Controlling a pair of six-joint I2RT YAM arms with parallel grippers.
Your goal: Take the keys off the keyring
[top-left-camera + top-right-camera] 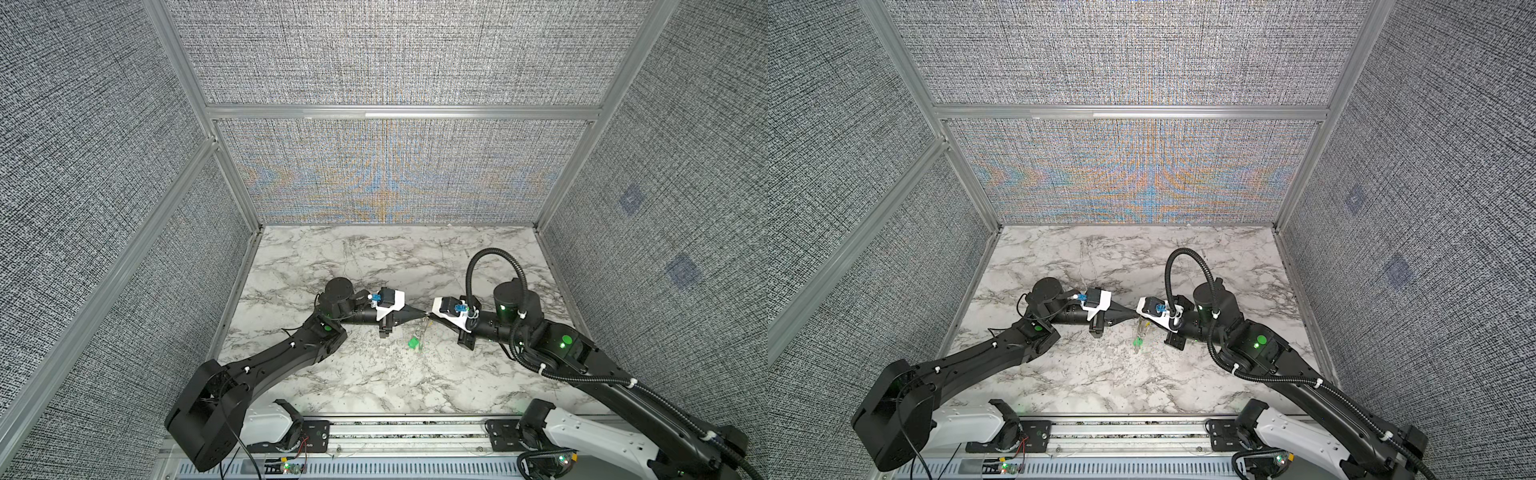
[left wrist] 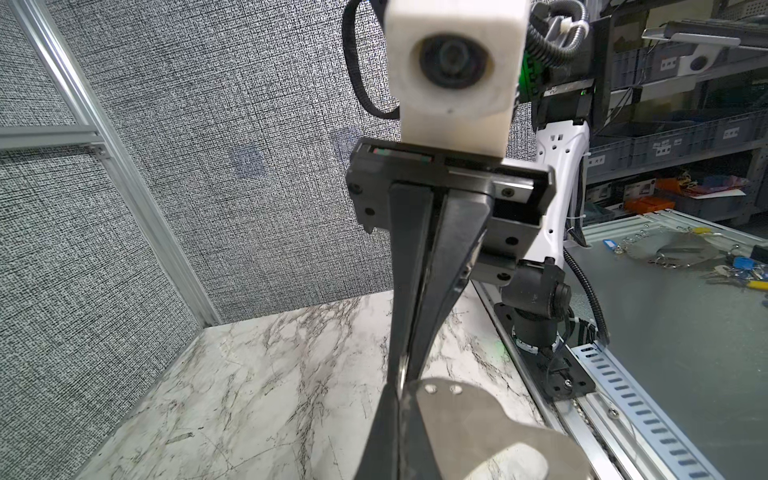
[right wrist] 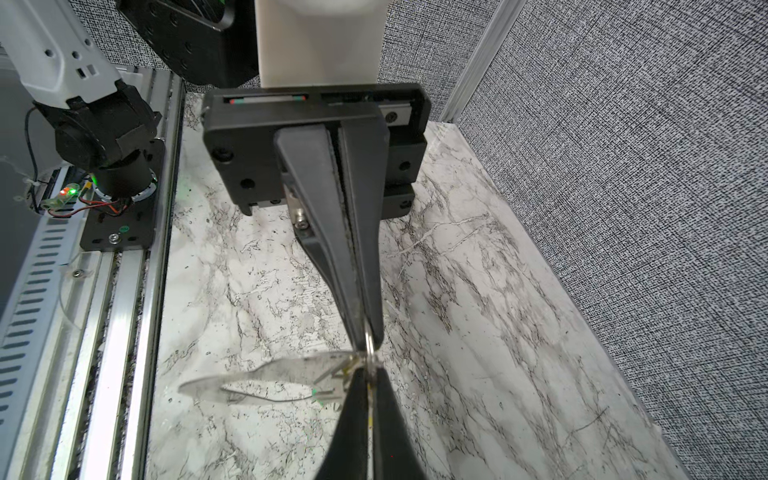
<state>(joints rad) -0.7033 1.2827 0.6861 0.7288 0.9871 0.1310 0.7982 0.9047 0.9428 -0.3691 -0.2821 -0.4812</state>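
Keyring [image 3: 286, 370], seemingly clenched by left hand [image 3: 365, 328] and right hand [image 3: 368, 378], hangs over marble tabletop [image 1: 374, 257] between grey walls [image 1: 395, 54].

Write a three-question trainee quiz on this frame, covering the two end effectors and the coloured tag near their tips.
1. True or false: the left end effector and the right end effector both have their jaws spread wide.
2. What colour is the small oblong plastic tag that shows just below their tips in both top views? A red, B green, C blue.
3. In both top views, how do the two end effectors' tips stand relative to each other over the white, grey-veined marble tabletop?

Key:
1. False. Both are shut.
2. B.
3. Tip to tip, meeting near the middle of the tabletop.
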